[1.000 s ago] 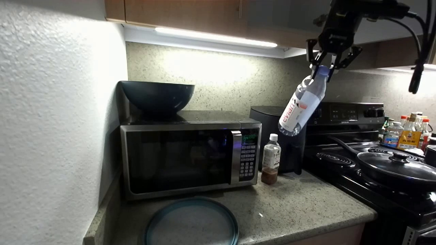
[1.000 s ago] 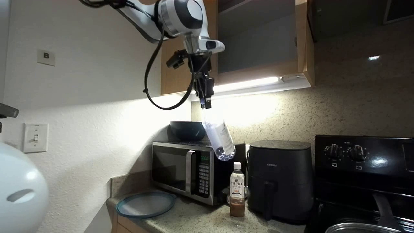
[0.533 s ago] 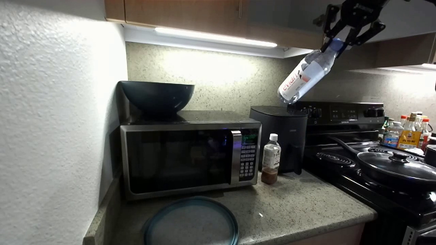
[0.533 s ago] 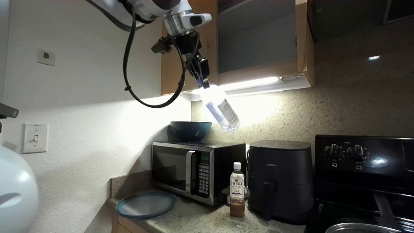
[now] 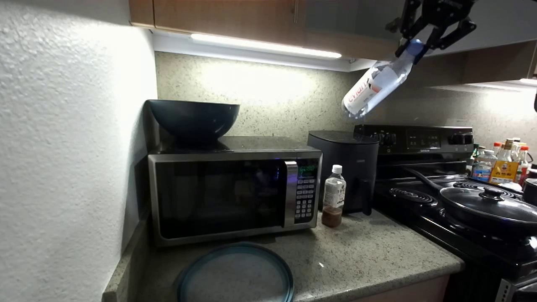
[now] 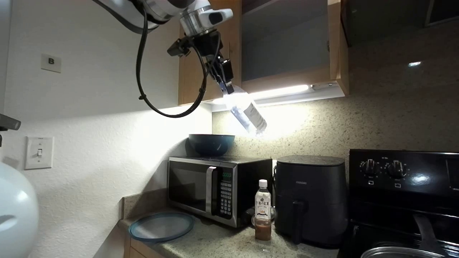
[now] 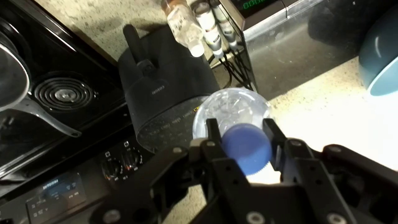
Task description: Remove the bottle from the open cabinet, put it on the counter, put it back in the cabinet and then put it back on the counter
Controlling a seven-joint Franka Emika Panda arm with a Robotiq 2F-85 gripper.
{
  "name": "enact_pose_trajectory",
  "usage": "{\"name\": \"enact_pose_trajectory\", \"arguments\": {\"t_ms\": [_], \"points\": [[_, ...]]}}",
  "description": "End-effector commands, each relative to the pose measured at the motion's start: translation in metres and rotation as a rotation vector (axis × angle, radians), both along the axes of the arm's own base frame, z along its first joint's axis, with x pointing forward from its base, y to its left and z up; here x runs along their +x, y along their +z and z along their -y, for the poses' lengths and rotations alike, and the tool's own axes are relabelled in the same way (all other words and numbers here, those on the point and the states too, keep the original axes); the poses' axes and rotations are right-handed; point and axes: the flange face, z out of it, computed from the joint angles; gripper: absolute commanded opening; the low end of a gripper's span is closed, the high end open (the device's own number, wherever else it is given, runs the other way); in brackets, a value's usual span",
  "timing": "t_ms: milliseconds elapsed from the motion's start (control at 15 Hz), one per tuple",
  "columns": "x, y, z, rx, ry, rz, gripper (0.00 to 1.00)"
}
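The bottle (image 5: 371,90) is clear plastic with a blue cap and a white label with red marks. My gripper (image 5: 407,56) is shut on its cap. The bottle hangs in the air, strongly tilted, its base toward the backsplash; in an exterior view (image 6: 251,114) it is just below the cabinet's light strip. In the wrist view its cap (image 7: 247,149) sits between the fingers (image 7: 241,123). The brown wood cabinet (image 5: 226,16) shows an open grey interior in an exterior view (image 6: 287,83). The speckled counter (image 5: 369,247) is well below the bottle.
A steel microwave (image 5: 230,197) with a dark bowl (image 5: 193,119) on top stands on the counter. A short bottle (image 5: 334,195) with brownish contents and a black air fryer (image 5: 352,167) stand beside it. A round blue-rimmed lid (image 5: 237,277) lies in front. The black stove (image 5: 419,142) holds a pan.
The gripper has lifted the bottle well up from in front of the air fryer and tilted it further. In the last half second it rose only a little more. The grip stays.
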Motion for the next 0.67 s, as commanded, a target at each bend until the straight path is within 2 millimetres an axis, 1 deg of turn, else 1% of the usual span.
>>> {"name": "enact_pose_trajectory", "arguments": {"t_ms": [0,200,333,467,600], "points": [[-0.021,0.044,-0.013,-0.071,-0.003,0.185,0.13],[-0.039,0.077,-0.020,-0.103,0.006,0.357,0.13],[-0.047,0.094,-0.021,-0.126,0.004,0.472,0.13],[-0.050,0.106,-0.020,-0.154,-0.014,0.586,0.13],[-0.048,0.115,-0.015,-0.192,-0.029,0.697,0.13]]}}
